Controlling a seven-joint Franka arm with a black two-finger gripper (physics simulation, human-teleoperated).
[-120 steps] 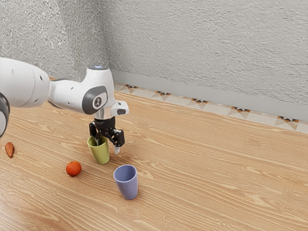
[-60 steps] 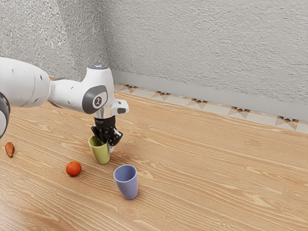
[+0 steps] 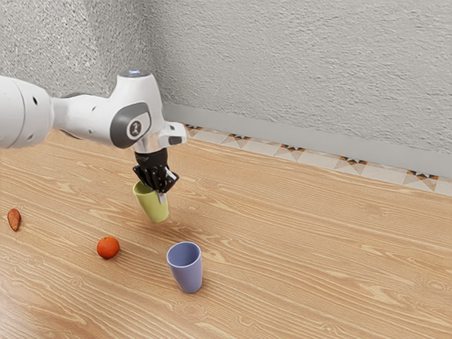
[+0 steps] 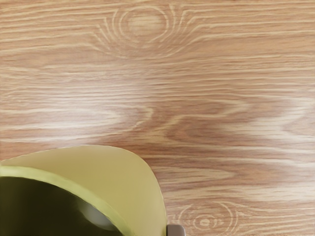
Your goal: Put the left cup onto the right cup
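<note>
The green cup (image 3: 152, 205) hangs clear of the wooden floor, slightly tilted, with my gripper (image 3: 157, 186) shut on its rim. Close under my hand in the wrist view, the same green cup (image 4: 83, 191) shows its dark inside. The blue-purple cup (image 3: 185, 266) stands upright on the wood, lower and toward the exterior view's right of the green one, apart from it.
An orange fruit (image 3: 107, 247) lies on the wood to the exterior view's left of the blue-purple cup. A small reddish piece (image 3: 13, 219) sits near the left edge. A grey wall (image 3: 296, 63) with a patterned baseboard runs behind.
My gripper closed on the green cup's rim and lifted it off the wood. The arm has risen and shifted slightly toward the exterior view's left.
</note>
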